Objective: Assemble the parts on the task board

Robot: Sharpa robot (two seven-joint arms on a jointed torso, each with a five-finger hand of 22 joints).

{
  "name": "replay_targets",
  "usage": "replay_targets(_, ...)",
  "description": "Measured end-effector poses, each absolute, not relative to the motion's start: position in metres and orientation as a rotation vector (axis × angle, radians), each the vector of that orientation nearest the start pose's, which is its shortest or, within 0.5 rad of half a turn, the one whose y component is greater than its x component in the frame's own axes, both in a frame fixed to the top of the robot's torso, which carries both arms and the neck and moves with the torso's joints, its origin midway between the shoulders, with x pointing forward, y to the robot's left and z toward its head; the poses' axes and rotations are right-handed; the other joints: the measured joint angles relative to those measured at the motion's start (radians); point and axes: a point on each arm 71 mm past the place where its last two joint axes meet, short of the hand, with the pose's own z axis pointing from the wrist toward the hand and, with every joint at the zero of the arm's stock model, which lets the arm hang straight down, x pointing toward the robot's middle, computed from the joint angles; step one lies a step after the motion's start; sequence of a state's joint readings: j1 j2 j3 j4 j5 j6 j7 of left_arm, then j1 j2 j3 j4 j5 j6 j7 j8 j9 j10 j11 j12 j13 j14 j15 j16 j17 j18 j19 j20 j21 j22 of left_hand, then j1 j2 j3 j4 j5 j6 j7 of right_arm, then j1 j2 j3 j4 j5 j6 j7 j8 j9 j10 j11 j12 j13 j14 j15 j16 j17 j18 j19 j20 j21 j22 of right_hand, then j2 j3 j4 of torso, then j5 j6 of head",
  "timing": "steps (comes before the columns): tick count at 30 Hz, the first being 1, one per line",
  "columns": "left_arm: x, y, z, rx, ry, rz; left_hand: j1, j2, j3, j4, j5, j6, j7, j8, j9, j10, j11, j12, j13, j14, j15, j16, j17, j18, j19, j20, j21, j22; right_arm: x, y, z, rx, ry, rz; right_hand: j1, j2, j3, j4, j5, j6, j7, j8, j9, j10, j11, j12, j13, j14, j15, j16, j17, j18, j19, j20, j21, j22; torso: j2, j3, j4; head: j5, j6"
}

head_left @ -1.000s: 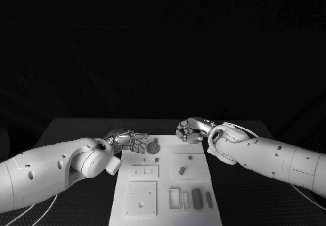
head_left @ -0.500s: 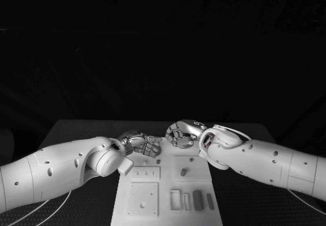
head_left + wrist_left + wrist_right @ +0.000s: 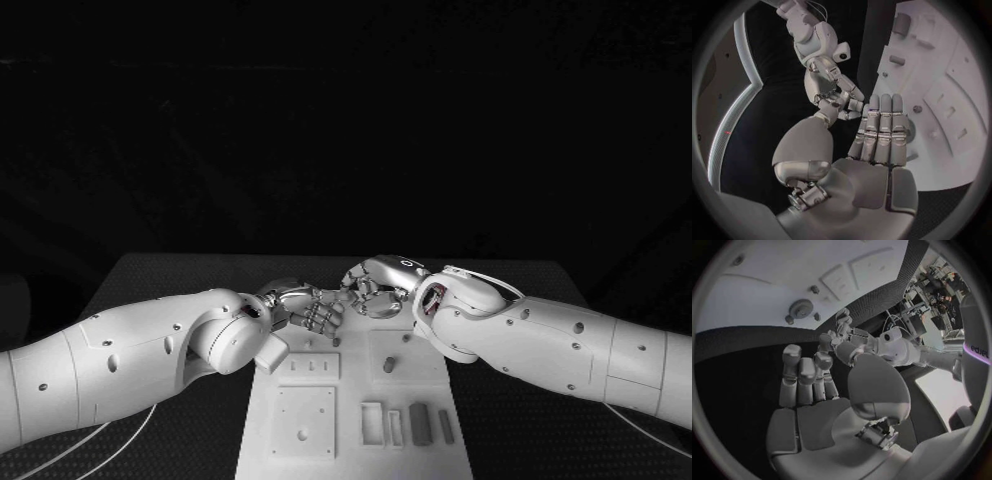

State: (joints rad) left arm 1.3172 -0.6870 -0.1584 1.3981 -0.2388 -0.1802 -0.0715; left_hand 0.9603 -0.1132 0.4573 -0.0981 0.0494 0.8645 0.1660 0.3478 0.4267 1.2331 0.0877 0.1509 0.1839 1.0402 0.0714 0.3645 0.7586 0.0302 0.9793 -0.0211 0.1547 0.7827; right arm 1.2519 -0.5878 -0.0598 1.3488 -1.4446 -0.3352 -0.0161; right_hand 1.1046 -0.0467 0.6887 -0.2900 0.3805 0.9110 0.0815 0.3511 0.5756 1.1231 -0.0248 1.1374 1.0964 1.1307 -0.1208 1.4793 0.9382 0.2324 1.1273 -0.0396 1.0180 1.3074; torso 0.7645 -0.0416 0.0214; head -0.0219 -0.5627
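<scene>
The board (image 3: 353,400) looks like smooth, matt white plastic with shallow moulded recesses. The parts (image 3: 418,422) on it are a darker, dull grey, also plastic-like. The table (image 3: 173,280) has a black, finely textured, cloth-like matt surface. Both arms (image 3: 116,360) wear glossy white shells. The left hand (image 3: 300,306) and right hand (image 3: 378,286) look like polished, shiny metal.

I log a dark, textured counter (image 3: 173,275) running from 9 to 3 o'clock under everything; behind it I see plain black backdrop (image 3: 346,120).
</scene>
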Motion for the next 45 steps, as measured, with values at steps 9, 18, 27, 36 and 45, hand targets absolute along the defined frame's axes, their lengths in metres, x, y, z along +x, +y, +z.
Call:
replay_targets(9, 0.5075, 0.1583, -0.1976, -0.916, 2.009, -1.222, -0.004, 0.004, 0.003, 0.003, 0.0, 0.0, 0.0, 0.0, 0.0, 0.0, 0.0, 0.0, 0.003, 0.0, 0.0, 0.0, 0.003, 0.0, 0.0, 0.0, 0.0, 0.002, 0.51, -0.1059, -0.169, -0.289, 1.578, 0.801, 0.001, -0.001, 0.003, 0.003, 0.0, 0.0, 0.0, -0.001, 0.008, 0.002, 0.001, 0.0, -0.001, -0.002, -0.002, 0.0, -0.001, 0.0, 0.0, 0.0, 0.0, 0.0, 0.0, -0.0008, -0.0001, 0.0, -0.003)
replay_targets(18, 0.5076, 0.1579, -0.198, -0.917, 2.015, -1.221, -0.004, 0.004, 0.003, 0.003, 0.0, 0.0, 0.0, 0.0, -0.001, 0.0, 0.0, 0.0, 0.006, 0.0, 0.0, 0.0, 0.006, 0.0, 0.0, 0.0, 0.0, 0.003, 0.5089, -0.103, -0.1691, -0.295, 1.583, 0.807, 0.001, -0.001, 0.003, 0.003, 0.0, 0.001, -0.001, -0.005, 0.008, 0.003, 0.0, 0.0, -0.001, -0.002, -0.002, 0.0, -0.001, 0.0, 0.0, 0.001, 0.0, 0.0, 0.0, -0.0012, -0.0001, -0.001, -0.006)
replay_targets(27, 0.5079, 0.159, -0.1985, -0.919, 2.019, -1.216, -0.004, 0.004, 0.003, 0.003, 0.0, 0.0, 0.0, 0.0, -0.001, 0.0, 0.0, 0.0, 0.009, 0.003, -0.003, 0.0, 0.009, 0.0, 0.0, 0.0, 0.0, 0.005, 0.5088, -0.1027, -0.1694, -0.296, 1.584, 0.807, 0.001, -0.001, 0.003, 0.003, 0.0, 0.003, -0.003, -0.001, 0.007, 0.005, 0.001, 0.0, -0.001, -0.002, -0.002, 0.0, -0.002, 0.0, 0.001, 0.002, 0.0, 0.0, 0.0, -0.0012, -0.0003, -0.002, -0.007)
replay_targets(36, 0.5102, 0.1652, -0.1996, -0.933, 2.019, -1.195, -0.004, 0.004, 0.003, 0.003, 0.0, 0.0, 0.0, 0.0, -0.001, 0.0, 0.0, 0.0, 0.012, 0.003, -0.003, 0.0, 0.013, -0.002, -0.004, -0.004, 0.0, 0.007, 0.5097, -0.107, -0.1692, -0.289, 1.578, 0.8, 0.005, -0.005, 0.003, 0.003, 0.0, 0.003, -0.003, -0.001, 0.007, 0.007, 0.003, 0.0, -0.002, 0.001, -0.004, 0.0, -0.002, 0.0, 0.001, 0.002, 0.0, 0.0, 0.0, -0.0005, 0.0005, -0.002, -0.007)
replay_targets(45, 0.5097, 0.1658, -0.1999, -0.933, 2.026, -1.192, -0.004, 0.004, 0.0, 0.005, 0.0, 0.0, 0.0, 0.0, -0.002, 0.001, -0.001, 0.0, 0.017, 0.003, -0.003, 0.0, 0.018, -0.003, -0.004, -0.004, 0.0, 0.01, 0.5122, -0.1063, -0.1701, -0.29, 1.579, 0.791, 0.005, -0.005, 0.003, 0.003, 0.0, 0.006, -0.006, -0.001, 0.007, 0.009, 0.002, 0.0, -0.002, 0.002, -0.003, 0.0, -0.002, 0.0, 0.001, 0.002, 0.004, 0.0, 0.0, -0.0005, -0.0003, 0.0, -0.009)
